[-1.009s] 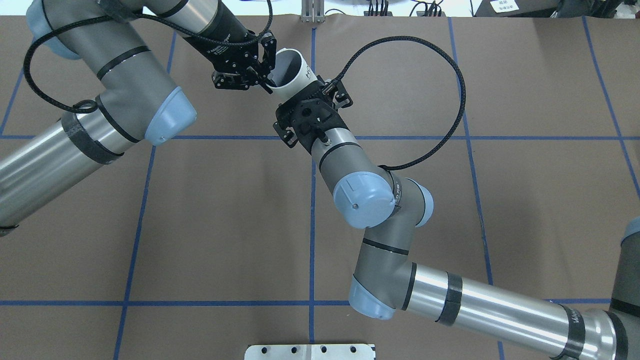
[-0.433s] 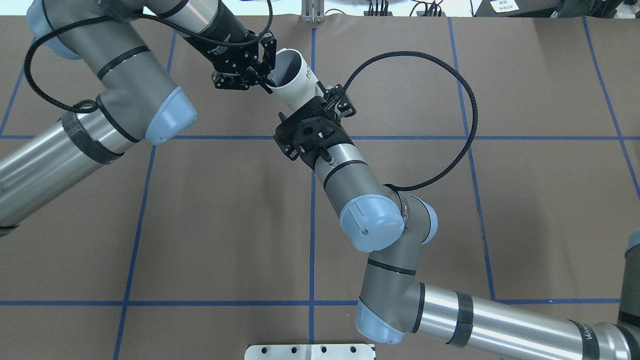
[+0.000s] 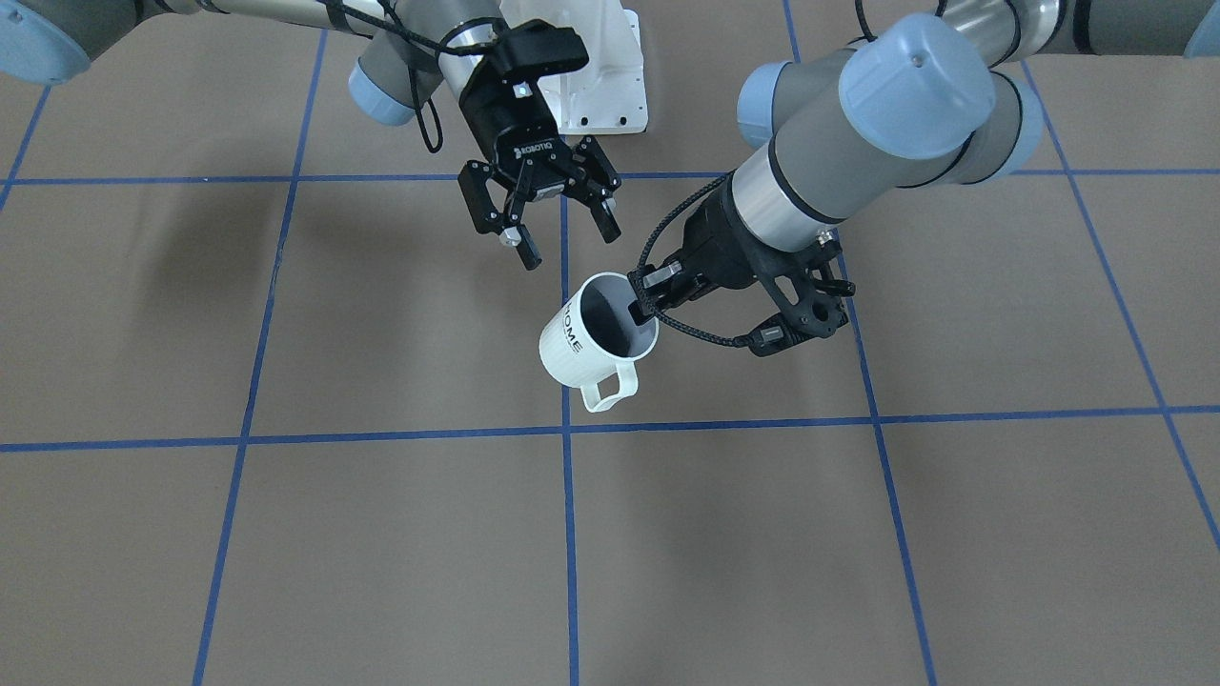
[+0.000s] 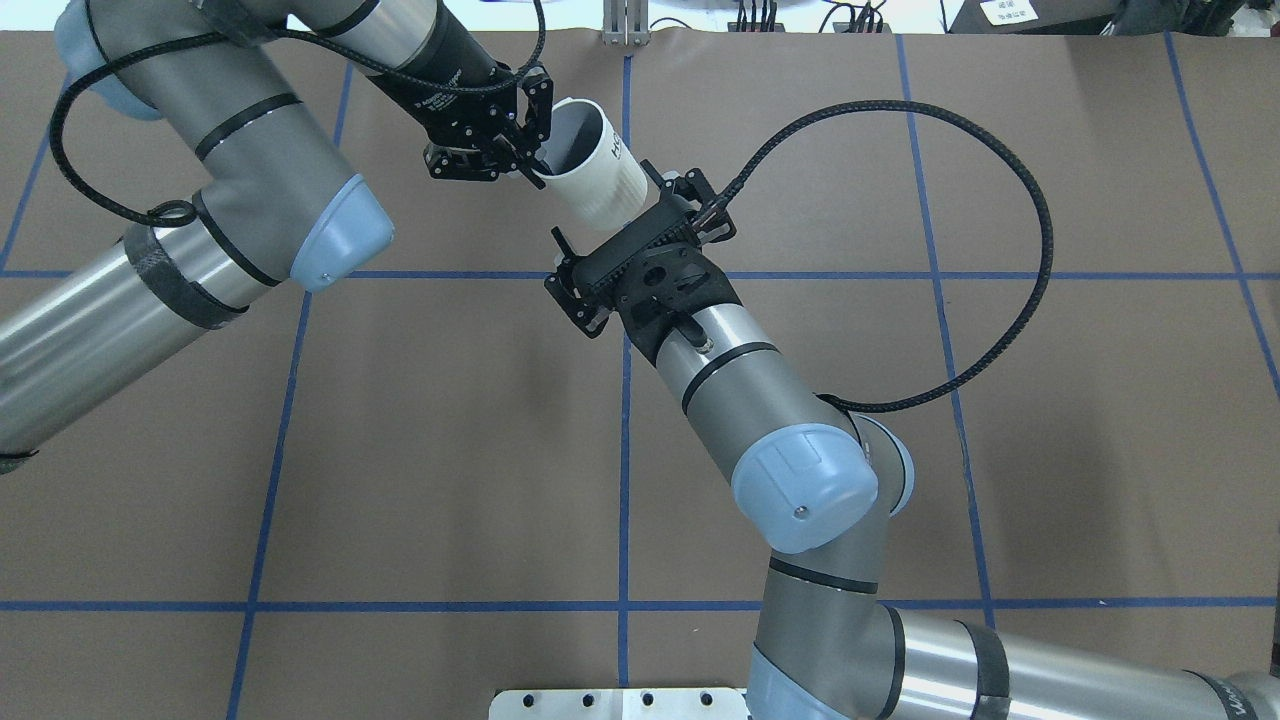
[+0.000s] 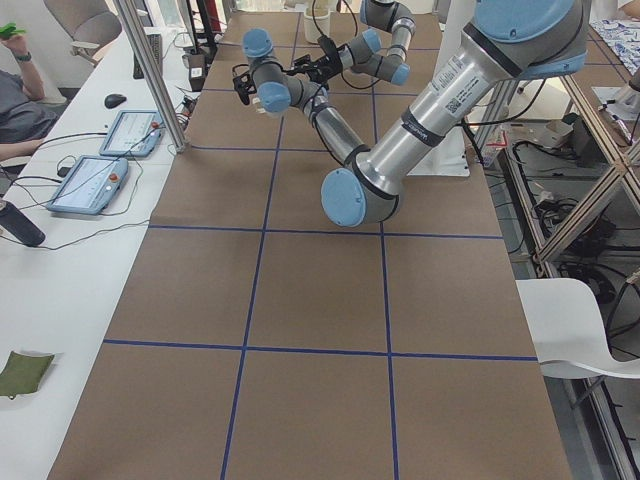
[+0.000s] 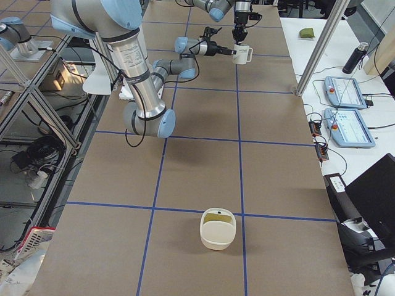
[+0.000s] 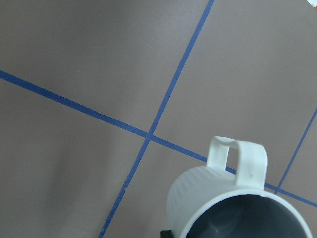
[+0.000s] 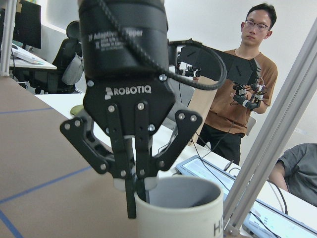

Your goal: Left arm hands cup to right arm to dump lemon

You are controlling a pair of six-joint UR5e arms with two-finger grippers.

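Observation:
The white "HOME" cup [image 3: 572,348] hangs tilted above the table, handle toward the operators' side. My left gripper [image 3: 640,307] is shut on its rim, one finger inside and one outside; this also shows in the overhead view [image 4: 535,165] and the right wrist view [image 8: 136,191]. My right gripper [image 3: 570,248] with ROBOTIQ lettering is open and empty, on the robot's side of the cup and apart from it. In the overhead view its fingers show beside the cup. The cup's inside [image 7: 247,223] looks dark grey. No lemon shows in it.
A white base plate [image 3: 596,76] sits at the robot's side. A pale container [image 6: 217,229] with a yellowish inside stands far off toward the table's right end. Tablets [image 6: 349,120] lie on the operators' desk. A person [image 8: 237,84] stands behind it.
My right arm has drawn back from the cup toward the robot, its elbow swinging down and right. More of the cup's side now shows. The left gripper still holds the rim.

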